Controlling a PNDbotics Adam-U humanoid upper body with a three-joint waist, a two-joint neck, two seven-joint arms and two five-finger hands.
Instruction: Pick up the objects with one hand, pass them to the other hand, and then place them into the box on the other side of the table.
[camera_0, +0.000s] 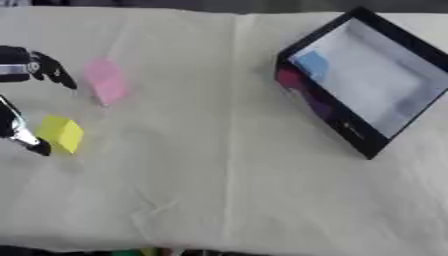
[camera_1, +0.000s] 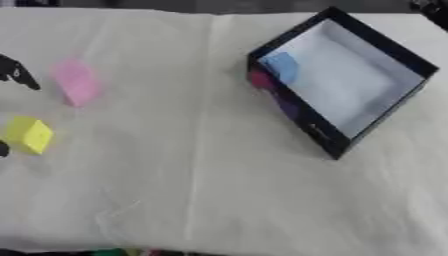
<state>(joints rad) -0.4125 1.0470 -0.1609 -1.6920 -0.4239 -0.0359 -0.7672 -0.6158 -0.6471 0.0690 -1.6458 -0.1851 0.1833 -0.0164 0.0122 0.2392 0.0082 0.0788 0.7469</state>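
The left robot hand (camera_0: 26, 107), fingers spread wide and holding nothing, flanks the yellow block (camera_0: 61, 133) beside the pink block (camera_0: 107, 81).

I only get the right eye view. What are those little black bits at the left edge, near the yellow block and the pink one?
Observer: They are parts of the left robot hand. The left eye view shows more of it, with a silver band behind the fingers.
Operator: Is it holding the yellow block?
Observer: No. Its fingers are spread, and one fingertip sits just left of the yellow block. I cannot tell whether they touch.
Operator: And the pink one?
Observer: The upper fingers point toward the pink block, with a gap between them.
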